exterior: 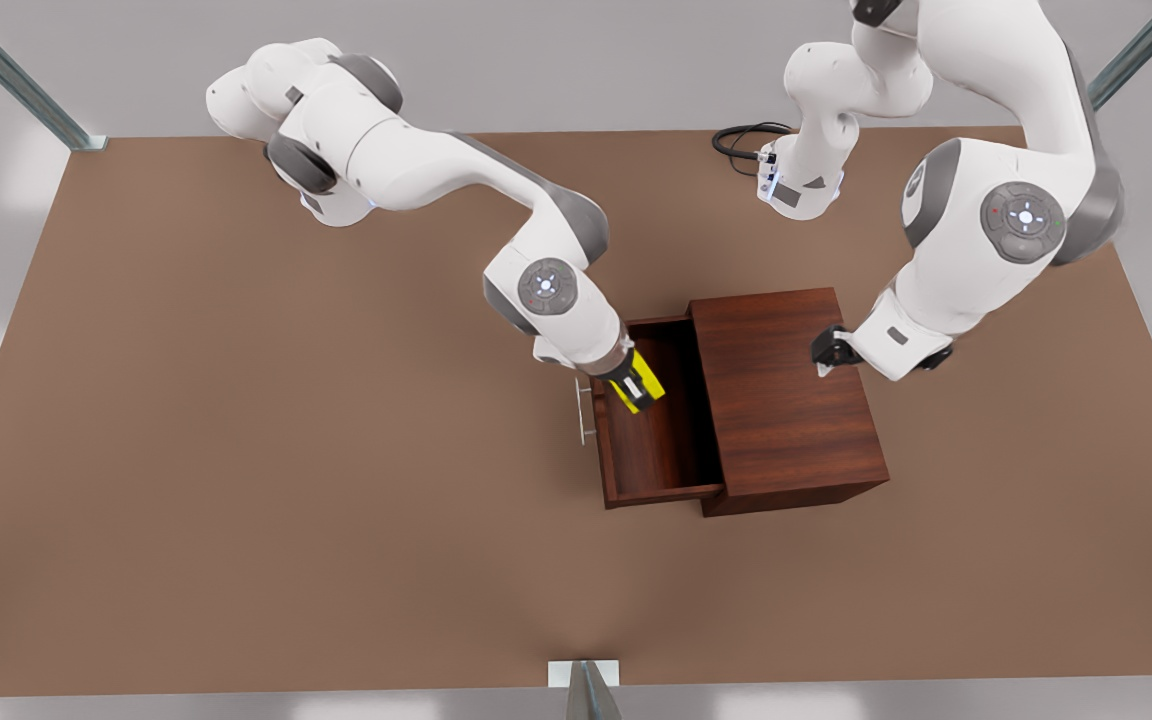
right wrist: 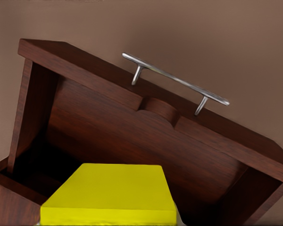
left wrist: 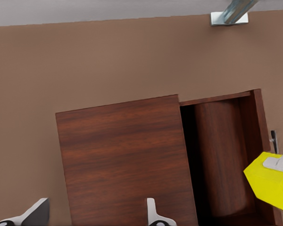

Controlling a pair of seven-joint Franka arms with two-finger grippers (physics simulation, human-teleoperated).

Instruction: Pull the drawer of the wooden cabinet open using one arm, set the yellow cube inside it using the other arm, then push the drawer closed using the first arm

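- Brown table (exterior: 236,450) carries everything; the wooden cabinet (exterior: 786,400) sits on it, toward the front view's right of centre.
- My two arms are next in size: the right one reaches in from the front view's left, and the left one waits over the cabinet's far edge.
- Out of the cabinet's side facing the front view's left, the drawer (exterior: 651,455) stands pulled well open, its slim silver handle (exterior: 584,410) on the outer front.
- Nothing rests on the drawer's floor that I can see; its dark wooden bottom lies bare.
- My left gripper (exterior: 824,358) hangs above the cabinet top, touching nothing; in my left wrist view its two fingertips (left wrist: 153,214) stand spread wide with the wood below one and the table below the other.
- My right gripper (exterior: 636,385) is clamped on the yellow cube (exterior: 642,382), holding it over the open drawer, at the end near the handle.
- From my right wrist view the cube sits right under the camera, above the drawer's interior, with the handle beyond it.
- Whether the cube touches the drawer floor, I cannot tell.
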